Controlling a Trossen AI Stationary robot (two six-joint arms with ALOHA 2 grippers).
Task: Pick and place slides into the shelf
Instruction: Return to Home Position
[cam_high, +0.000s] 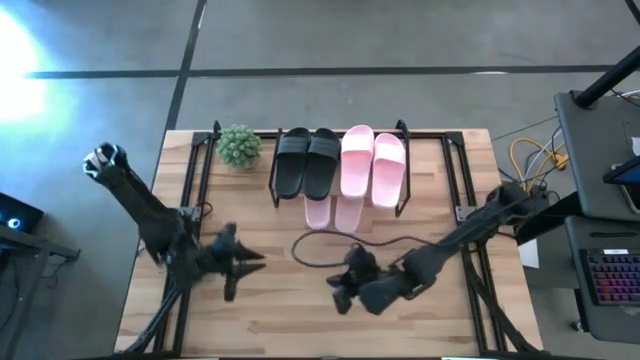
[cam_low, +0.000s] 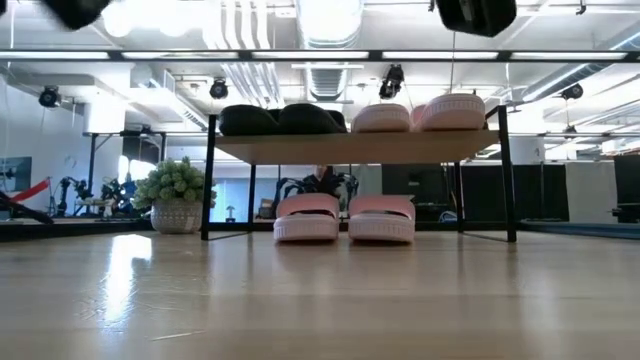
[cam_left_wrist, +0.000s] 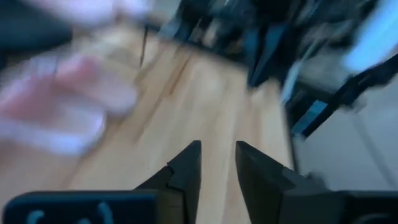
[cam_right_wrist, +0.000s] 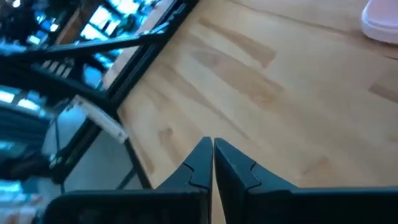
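Observation:
On the shelf's (cam_high: 340, 135) top plank lie two black slides (cam_high: 307, 160) and two pale pink slides (cam_high: 372, 165). Two more pink slides (cam_high: 335, 212) rest on their soles on the lower level (cam_low: 343, 218), heels sticking out toward the near edge. My left gripper (cam_high: 248, 270) hovers open over the table's left half, near of the shelf, with its fingers (cam_left_wrist: 189, 163) empty. My right gripper (cam_high: 338, 295) is shut and empty (cam_right_wrist: 212, 148), over the table's near middle.
A small potted plant (cam_high: 240, 145) stands left of the shelf at the far edge. A black cable (cam_high: 330, 245) loops above the wood between the shelf and the right gripper. Black metal frame bars (cam_high: 195, 170) run along both table sides. Bare wood (cam_high: 280, 320) lies near the front edge.

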